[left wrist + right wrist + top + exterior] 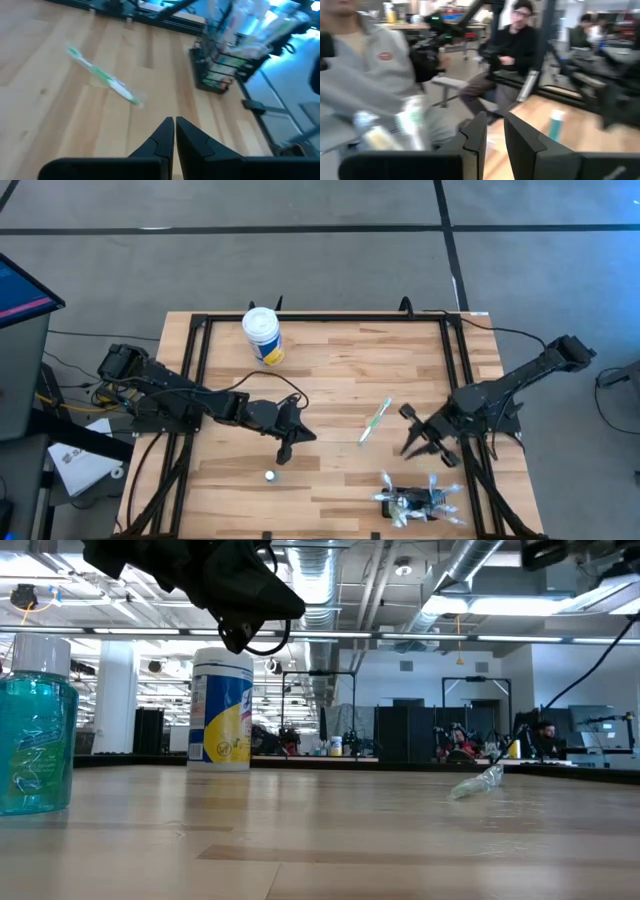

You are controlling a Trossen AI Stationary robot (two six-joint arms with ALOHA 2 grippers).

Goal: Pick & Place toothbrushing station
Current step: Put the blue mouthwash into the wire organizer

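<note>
We find the station (420, 502) at the table's front edge, at roughly 6 o'clock from the right gripper (418, 435) and near it, long axis across the table. That gripper stands slightly parted, holding nothing. The left gripper (290, 442), closed and empty, is well apart at 9 o'clock of the station.

Bright, even overhead light with soft shadows; both wrist views are motion-blurred, the low view's foreground soft.
</note>
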